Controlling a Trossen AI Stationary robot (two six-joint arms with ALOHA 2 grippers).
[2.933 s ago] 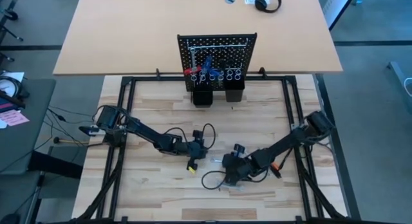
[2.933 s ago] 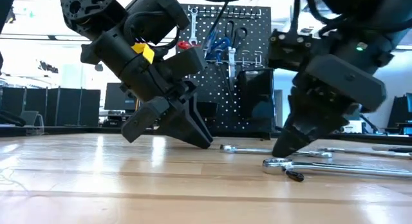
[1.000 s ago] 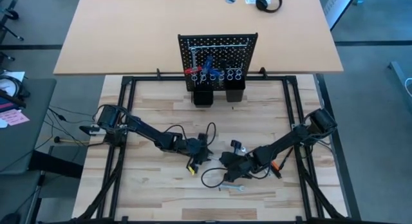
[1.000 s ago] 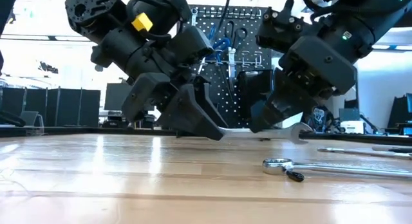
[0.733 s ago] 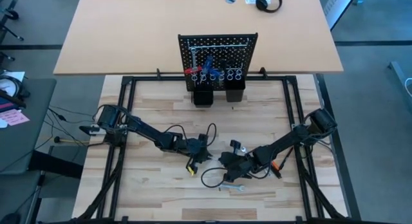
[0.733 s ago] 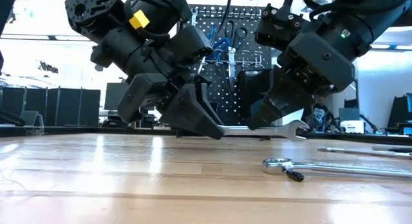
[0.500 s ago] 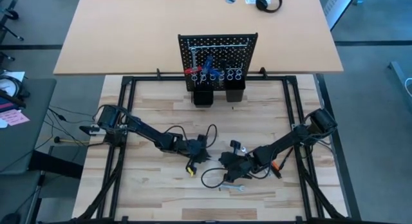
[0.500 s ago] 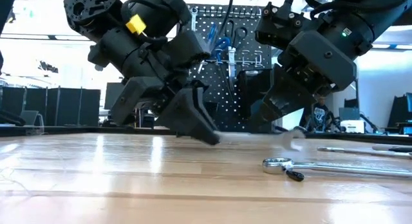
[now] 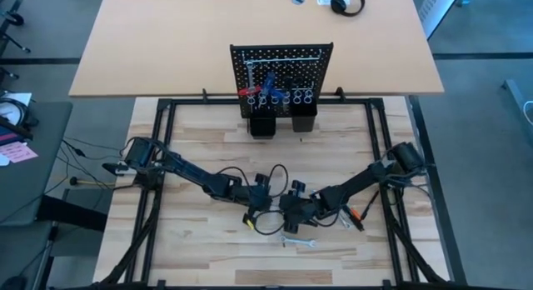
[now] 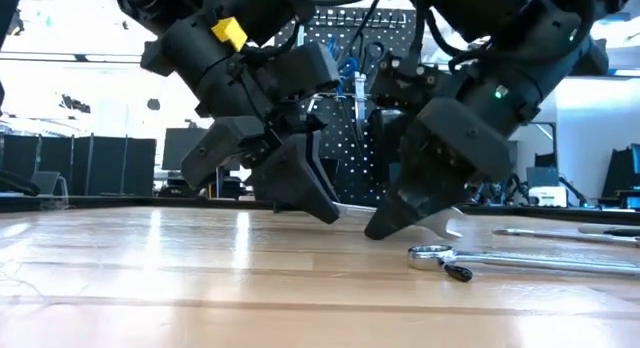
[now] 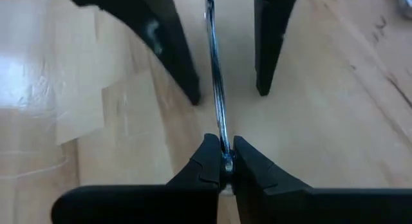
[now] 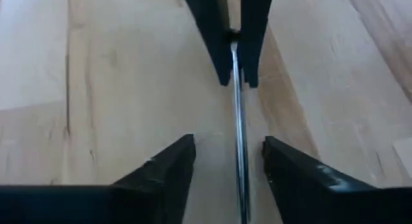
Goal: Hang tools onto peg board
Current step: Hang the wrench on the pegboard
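Bkgd as I see it: light wood bench (image 9: pixel 191 240) in black frame (image 9: pixel 158 123). Tan desk (image 9: pixel 166 48) behind it, headphones (image 9: pixel 346 2) at far edge. Grey floor (image 9: pixel 483 90). Side table (image 9: pixel 25 157) w/ pink note (image 9: pixel 18 153). Low cam: bright windows (image 10: pixel 70 98), row of dark monitors (image 10: pixel 80 153).

I work in a robotics lab or office workspace. My wooden counter (image 9: pixel 191 240) sits in a black metal frame, with a tan desk (image 9: pixel 166 40) behind it carrying headphones (image 9: pixel 346 2), on a grey floor. Level across the counter, I see rows of dark monitors (image 10: pixel 90 153) and bright windows (image 10: pixel 60 78).
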